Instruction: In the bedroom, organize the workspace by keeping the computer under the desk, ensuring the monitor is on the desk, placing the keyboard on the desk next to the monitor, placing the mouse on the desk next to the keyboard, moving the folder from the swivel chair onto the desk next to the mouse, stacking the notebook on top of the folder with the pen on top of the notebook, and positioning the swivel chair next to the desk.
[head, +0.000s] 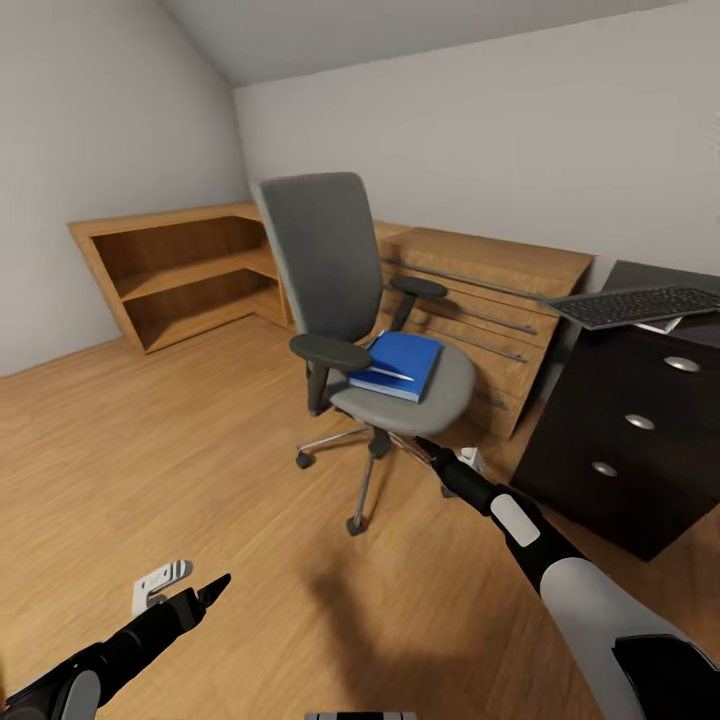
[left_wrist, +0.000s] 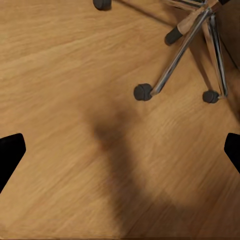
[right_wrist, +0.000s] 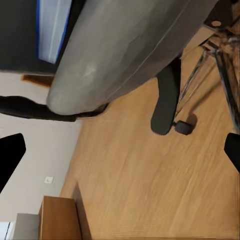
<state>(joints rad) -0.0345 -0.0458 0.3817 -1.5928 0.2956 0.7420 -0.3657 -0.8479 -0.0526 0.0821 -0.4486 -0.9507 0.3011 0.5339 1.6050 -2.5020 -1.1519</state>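
The grey swivel chair (head: 330, 290) stands mid-room on the wood floor. On its seat lies the blue folder (head: 400, 362) with a thin white pen (head: 388, 372) across it. The keyboard (head: 640, 305) overhangs the near edge of the black desk (head: 640, 275) at the right. My right gripper (head: 425, 447) is open just below the seat's front edge; its wrist view shows the seat's underside (right_wrist: 125, 50). My left gripper (head: 215, 588) hangs open low over the floor, short of the chair's chrome base (left_wrist: 175, 60). The monitor, mouse, notebook and computer are out of view.
The desk's dark drawer unit (head: 620, 430) sits at the right. A light-wood chest of drawers (head: 480, 300) is behind the chair and a low open bookshelf (head: 190, 270) runs along the left wall.
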